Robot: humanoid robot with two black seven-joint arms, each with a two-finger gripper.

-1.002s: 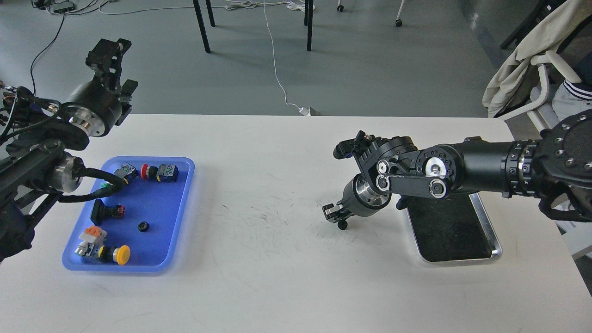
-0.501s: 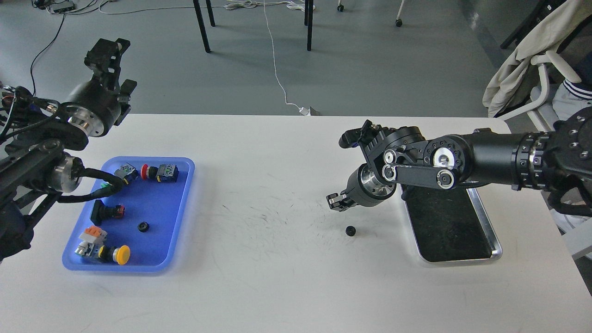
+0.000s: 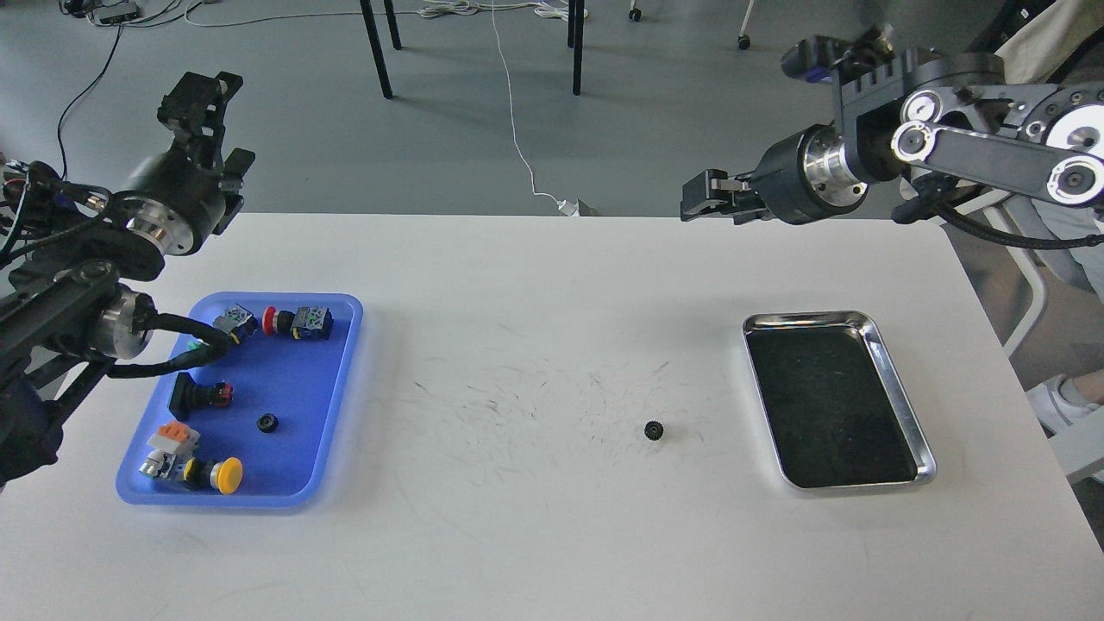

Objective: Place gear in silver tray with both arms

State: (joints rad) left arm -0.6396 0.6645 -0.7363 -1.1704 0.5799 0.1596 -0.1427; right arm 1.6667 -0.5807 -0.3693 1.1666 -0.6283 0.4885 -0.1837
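A small black gear lies on the white table, a little left of the silver tray, which has nothing in it. A second small black gear lies in the blue tray. My right gripper is raised high above the table's far edge, well away from the gear, and holds nothing. My left gripper is lifted beyond the table's far left corner, above the blue tray, empty. Its fingers look dark and cannot be told apart.
The blue tray also holds several push-buttons and switches, among them a yellow-capped one and a red one. A chair with a cloth stands to the right of the table. Table legs stand on the floor behind.
The right gripper let go of the gear on the table left of the silver tray, then swung up and right to the far edge. The left arm stayed nearly still.
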